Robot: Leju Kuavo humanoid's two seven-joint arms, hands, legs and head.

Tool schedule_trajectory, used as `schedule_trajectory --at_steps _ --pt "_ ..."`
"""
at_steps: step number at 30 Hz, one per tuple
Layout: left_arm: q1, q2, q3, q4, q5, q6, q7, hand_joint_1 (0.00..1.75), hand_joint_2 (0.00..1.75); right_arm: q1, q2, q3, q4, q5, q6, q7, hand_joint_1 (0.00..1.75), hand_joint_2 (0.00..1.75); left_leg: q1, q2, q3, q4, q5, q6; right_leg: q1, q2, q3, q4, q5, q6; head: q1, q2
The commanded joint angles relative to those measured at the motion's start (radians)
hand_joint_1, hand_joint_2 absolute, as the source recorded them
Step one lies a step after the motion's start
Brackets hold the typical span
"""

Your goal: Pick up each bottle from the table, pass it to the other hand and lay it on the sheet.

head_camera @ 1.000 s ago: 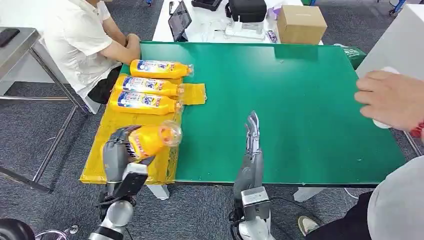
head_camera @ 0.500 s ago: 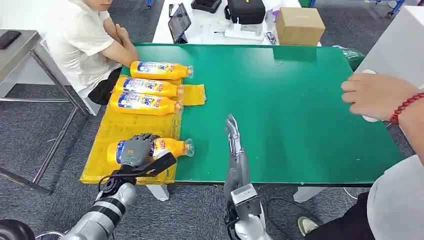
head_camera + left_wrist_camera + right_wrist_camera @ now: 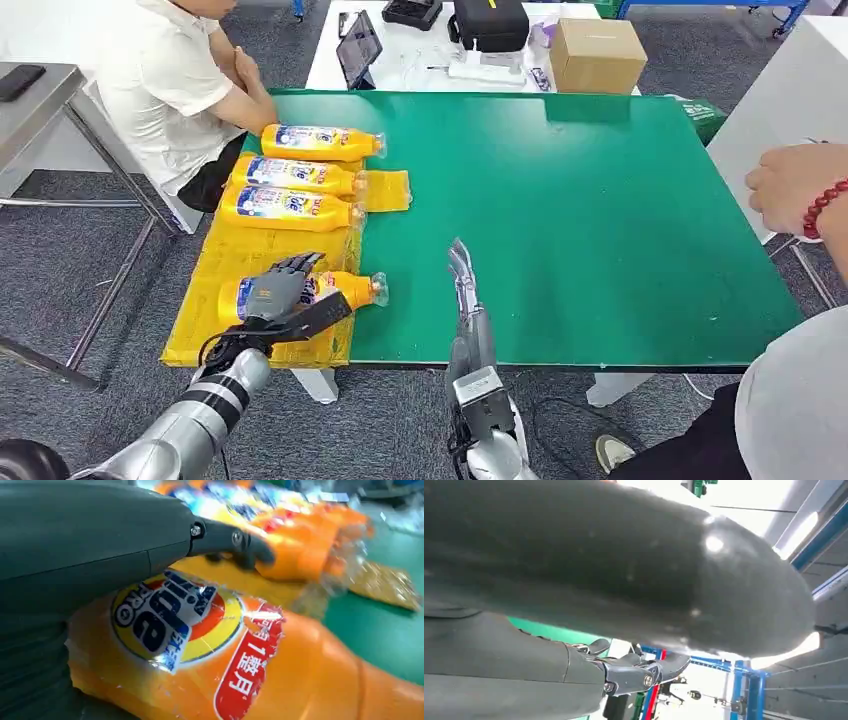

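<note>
While the fourth orange plastic bottle point(image 3: 305, 293) lies on its side at the near end of the crinkled yellow plastic sheet point(image 3: 232, 258), the robot's left hand point(image 3: 283, 297) rests over its labelled middle, fingers draped across the top and thumb along the near side. From the left wrist view, a finger point(image 3: 233, 540) arches over the label with the bottle point(image 3: 240, 665) lying just under the palm; whether the fingers grip it or only lie on it I cannot tell.

Three more orange bottles lie side by side on the far part of the sheet: one at the far end point(image 3: 320, 141), one in the middle point(image 3: 295, 173) and one nearest the robot point(image 3: 288, 206), all with caps pointing toward the green table point(image 3: 600, 220). The fourth sits well nearer than these, its clear cap poking off the sheet's edge onto the green top.

Beside the sheet, the right hand point(image 3: 464, 278) stands edge-up over the table, fingers straight and together, holding nothing.

By my judgement this is the laying-down step for the last bottle, nearly finished. The next move calls for the left hand to let go and lift straight away, without rolling the bottle further off the sheet.

A person in a white shirt point(image 3: 160, 85) sits by the sheet's far end; another person's hand point(image 3: 795, 185) with a red bead bracelet hovers at the opposite side of the table.
</note>
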Motion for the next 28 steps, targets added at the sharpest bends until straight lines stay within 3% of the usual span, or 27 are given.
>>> schedule_trajectory --at_steps 1,6,10,13,20,22,23,26,28 --pt "0.055 0.020 0.028 0.053 0.162 -0.389 -0.133 0.00 1.75 -0.053 -0.025 0.010 0.092 -0.011 0.000 0.003 0.00 0.00 -0.001 0.004 0.003 -0.003 0.000 0.002 -0.001 0.003 0.002 -0.003 0.001 -0.002 0.000 0.000" --pt "0.086 0.039 0.004 -0.020 0.224 -0.436 -0.183 0.00 1.75 -0.061 -0.032 0.025 0.098 -0.018 -0.023 0.003 0.00 0.00 -0.001 -0.012 0.008 -0.002 0.000 0.002 -0.001 -0.010 0.006 -0.002 -0.006 0.000 0.000 0.000" --pt "0.099 0.030 -0.002 -0.074 0.270 -0.463 -0.213 0.00 1.75 -0.061 -0.037 0.029 0.103 -0.017 -0.030 0.003 0.00 0.00 -0.002 -0.010 0.007 -0.003 0.000 0.003 -0.002 -0.009 0.004 -0.003 -0.005 0.001 0.001 0.000" --pt "0.162 0.010 -0.026 -0.263 0.328 -0.381 -0.230 0.00 1.75 -0.055 -0.046 0.029 0.098 -0.013 -0.056 0.003 0.00 0.00 -0.002 -0.012 0.008 -0.002 -0.001 0.003 -0.002 -0.011 0.013 -0.002 -0.006 0.001 0.001 0.000" --pt "0.300 -0.050 -0.047 -0.544 0.460 -0.245 -0.250 0.00 1.75 -0.033 -0.050 0.035 0.081 -0.014 -0.088 0.003 0.00 0.00 -0.002 -0.009 0.004 -0.002 0.000 0.005 -0.001 -0.010 0.008 -0.003 -0.005 0.000 0.000 0.000" --pt "0.326 -0.076 -0.043 -0.589 0.531 -0.195 -0.275 0.00 1.75 -0.014 -0.048 0.022 0.019 -0.086 0.032 0.003 0.00 0.00 -0.002 -0.010 0.001 -0.001 -0.001 0.004 -0.001 -0.011 0.004 -0.002 -0.006 0.001 0.001 0.000" --pt "0.359 -0.123 -0.028 -0.630 0.670 -0.182 -0.264 0.00 1.75 0.038 0.008 -0.083 -0.014 -0.192 0.239 0.003 0.00 0.00 -0.002 -0.011 -0.002 0.000 -0.001 0.004 -0.002 -0.011 0.002 -0.001 -0.006 0.001 0.000 0.000" --pt "0.393 -0.150 -0.029 -0.664 0.790 -0.211 -0.248 0.00 1.75 0.066 0.023 -0.135 -0.036 -0.184 0.318 0.003 0.00 0.00 -0.002 -0.011 -0.005 0.001 -0.002 0.005 -0.001 -0.013 -0.001 -0.001 -0.007 -0.001 0.001 0.000" --pt "0.429 -0.161 -0.016 -0.683 1.022 -0.331 -0.201 0.00 1.75 0.082 0.043 -0.169 -0.044 -0.164 0.363 0.003 0.00 0.00 -0.002 -0.009 -0.006 0.001 -0.002 0.004 -0.001 -0.011 -0.002 -0.001 -0.006 -0.001 0.001 0.000"
